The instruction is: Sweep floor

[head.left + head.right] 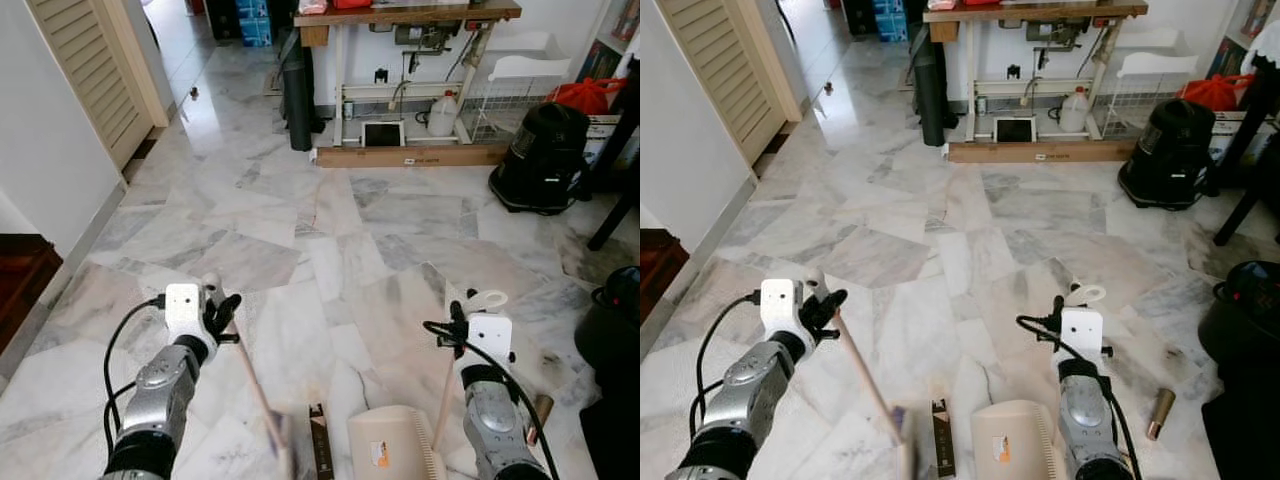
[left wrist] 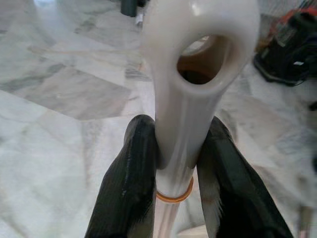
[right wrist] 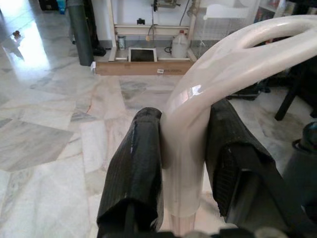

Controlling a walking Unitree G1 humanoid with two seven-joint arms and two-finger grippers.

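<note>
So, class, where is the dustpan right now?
The dustpan sits on the marble floor at the bottom of the left eye view, its handle held by the right gripper.

Lower left of the frame, the left gripper (image 1: 222,318) clamps the broom handle (image 1: 255,385), which slants down toward bottom centre. Lower right, the right gripper (image 1: 462,325) pinches the dustpan handle (image 3: 208,79); the dustpan (image 1: 392,443) sits at bottom centre, a small box (image 1: 319,452) just left of it. Top centre, a workbench (image 1: 410,15), a jug (image 1: 442,113) beneath it. Upper right, a vacuum cleaner (image 1: 543,155). Upper left, a louvred door (image 1: 95,70).
</note>
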